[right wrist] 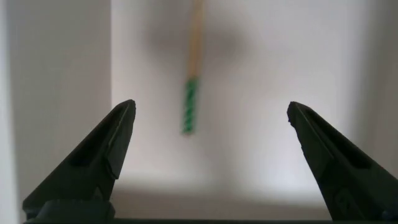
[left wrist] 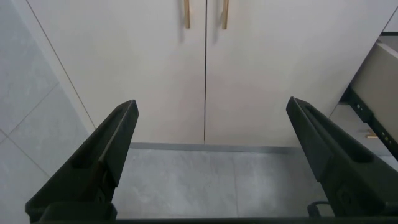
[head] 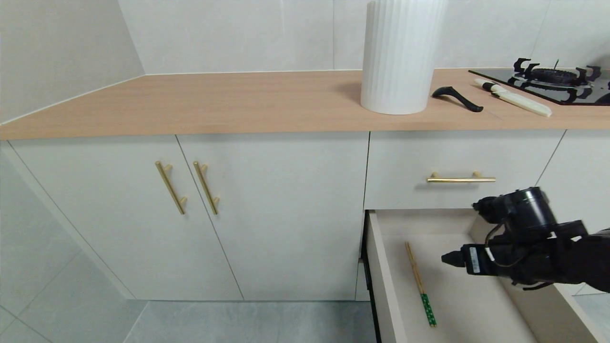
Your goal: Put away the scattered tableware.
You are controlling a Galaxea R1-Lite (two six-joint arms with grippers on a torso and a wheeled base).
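Head view first: I see the chopsticks [head: 419,286] lying flat on the floor of the open drawer [head: 381,267], at the lower right of the cabinet front. They sit close to the drawer's left wall and run near to far. They are pale bamboo along most of their length. The near end is wrapped in green with small light dots, and in the right wrist view [right wrist: 191,93] that green end looks striped and blurred.

My right gripper [head: 448,258] hangs over the drawer, to the right of the chopsticks and clear of them, with its tip pointing left. A white sticker on its side has print too small for me to read. In the right wrist view its fingers [right wrist: 106,155] are spread wide with nothing between them.

My left gripper [left wrist: 211,143] faces the closed cupboard doors [left wrist: 205,62] with gold handles, above the grey floor. Its fingers [left wrist: 106,155] are also spread wide and hold nothing.

On the wooden countertop [head: 238,100] stands a tall white ribbed container [head: 400,57]. Just to its right lie a black curved utensil [head: 457,97] and then a cream knife [head: 514,99] with a dark band, near the black hob [head: 557,81] at the far right. A closed drawer with a gold bar handle [head: 461,179] sits right above the open one.
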